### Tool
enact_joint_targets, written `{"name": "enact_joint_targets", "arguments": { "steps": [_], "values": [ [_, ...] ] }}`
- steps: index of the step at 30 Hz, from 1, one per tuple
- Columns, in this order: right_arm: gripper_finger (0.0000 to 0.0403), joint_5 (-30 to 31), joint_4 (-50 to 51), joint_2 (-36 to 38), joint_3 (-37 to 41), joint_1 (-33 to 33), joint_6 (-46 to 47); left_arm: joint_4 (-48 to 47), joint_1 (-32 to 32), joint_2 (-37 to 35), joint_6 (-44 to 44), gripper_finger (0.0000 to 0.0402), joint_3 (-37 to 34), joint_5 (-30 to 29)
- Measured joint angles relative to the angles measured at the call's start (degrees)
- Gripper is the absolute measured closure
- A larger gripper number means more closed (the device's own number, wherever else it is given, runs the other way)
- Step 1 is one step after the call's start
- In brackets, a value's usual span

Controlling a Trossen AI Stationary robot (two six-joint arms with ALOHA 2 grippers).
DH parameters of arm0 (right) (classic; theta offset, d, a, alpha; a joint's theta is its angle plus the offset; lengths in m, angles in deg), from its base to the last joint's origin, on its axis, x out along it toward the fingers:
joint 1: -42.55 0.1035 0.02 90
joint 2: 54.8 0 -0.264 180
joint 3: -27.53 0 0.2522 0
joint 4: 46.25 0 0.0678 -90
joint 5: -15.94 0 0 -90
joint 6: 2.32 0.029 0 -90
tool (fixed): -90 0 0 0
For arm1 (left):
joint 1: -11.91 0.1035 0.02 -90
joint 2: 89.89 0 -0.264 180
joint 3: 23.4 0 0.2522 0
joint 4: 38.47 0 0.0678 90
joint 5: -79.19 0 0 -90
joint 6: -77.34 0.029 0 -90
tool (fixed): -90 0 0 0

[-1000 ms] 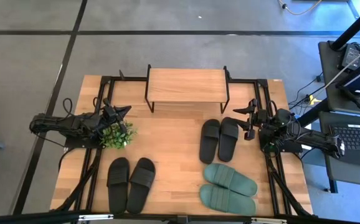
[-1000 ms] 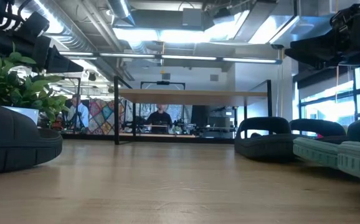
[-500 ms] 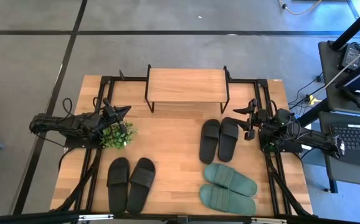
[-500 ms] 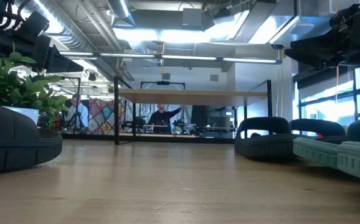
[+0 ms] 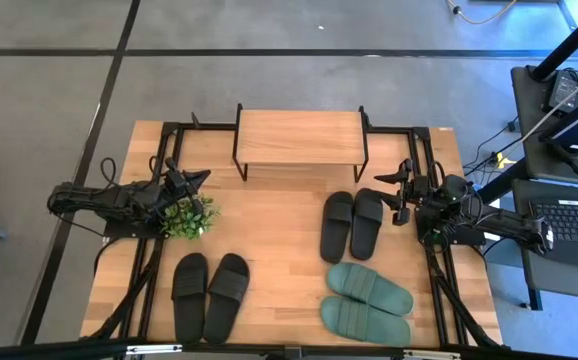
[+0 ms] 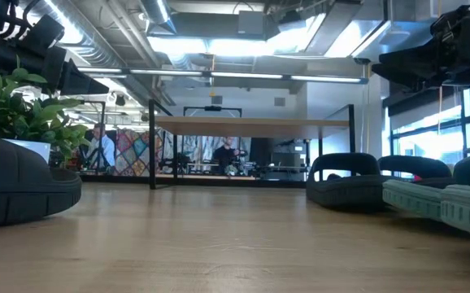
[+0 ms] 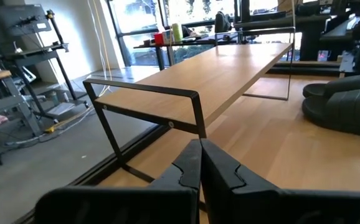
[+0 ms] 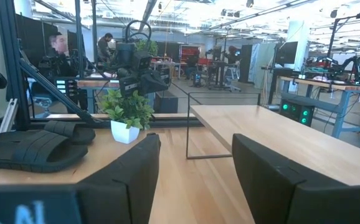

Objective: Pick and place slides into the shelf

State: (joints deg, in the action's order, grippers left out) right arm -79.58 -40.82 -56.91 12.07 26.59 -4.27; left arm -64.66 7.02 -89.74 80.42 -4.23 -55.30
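Your right gripper (image 5: pixel 401 196) stands half open beside the black slides (image 5: pixel 351 224); they look light and flexible, so pinch the strap. Left gripper (image 5: pixel 191 180) is closed, empty.

R jaws apart, shelf (image 8: pixel 279 134) ahead, plant (image 8: pixel 127 114) beyond.

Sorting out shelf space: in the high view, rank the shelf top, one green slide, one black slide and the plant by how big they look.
Largest to smallest:
1. shelf top
2. green slide and black slide: too alike to rank
3. plant
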Motion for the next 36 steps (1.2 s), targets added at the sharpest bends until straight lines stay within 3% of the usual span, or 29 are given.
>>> {"name": "enact_joint_targets", "arguments": {
  "steps": [26, 36],
  "values": [
    [0.0201, 0.0, -2.0, 0.0, -0.1, 0.0, 3.2, 0.0, 0.0, 0.0, 0.6, 0.0401, 0.0, 0.0],
    [0.0201, -0.6, -2.0, -1.5, -8.9, 0.2, -4.2, 0.0, 0.0, 0.0, 0.5, 0.0401, 0.0, 0.0]
  ]
}}
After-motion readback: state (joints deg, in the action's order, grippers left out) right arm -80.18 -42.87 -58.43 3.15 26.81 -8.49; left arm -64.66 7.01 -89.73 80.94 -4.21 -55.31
